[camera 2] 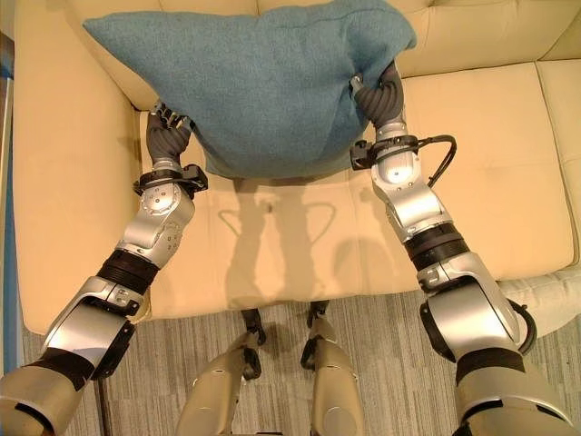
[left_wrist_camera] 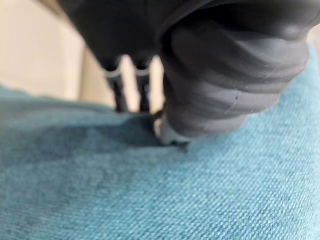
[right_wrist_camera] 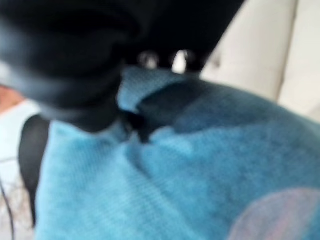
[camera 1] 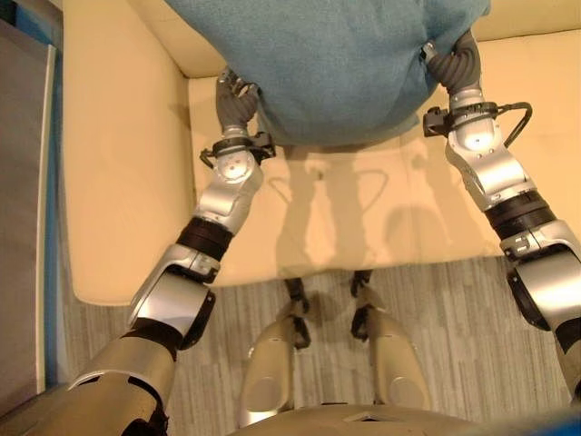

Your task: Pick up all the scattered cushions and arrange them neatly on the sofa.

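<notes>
A large teal cushion point(camera 2: 263, 82) hangs between my two hands above the seat point(camera 2: 490, 163) of a cream sofa, its top up by the backrest point(camera 2: 481, 32). My left hand point(camera 2: 166, 127) grips its lower left edge, thumb pressed on the cloth point(left_wrist_camera: 200, 200) and fingers point(left_wrist_camera: 120, 90) over the rim. At the cushion's right edge my right hand point(camera 2: 381, 95) pinches a bunched fold of the fabric point(right_wrist_camera: 200, 175). The cushion's shadow falls on the seat below.
The sofa's broad left armrest point(camera 2: 64, 182) runs beside my left arm. More seat stretches to the right past a seam. Grey carpet point(camera 2: 381, 345) lies in front of the sofa. A pale cloth thing point(camera 2: 549, 291) shows on the floor at the sofa's front right.
</notes>
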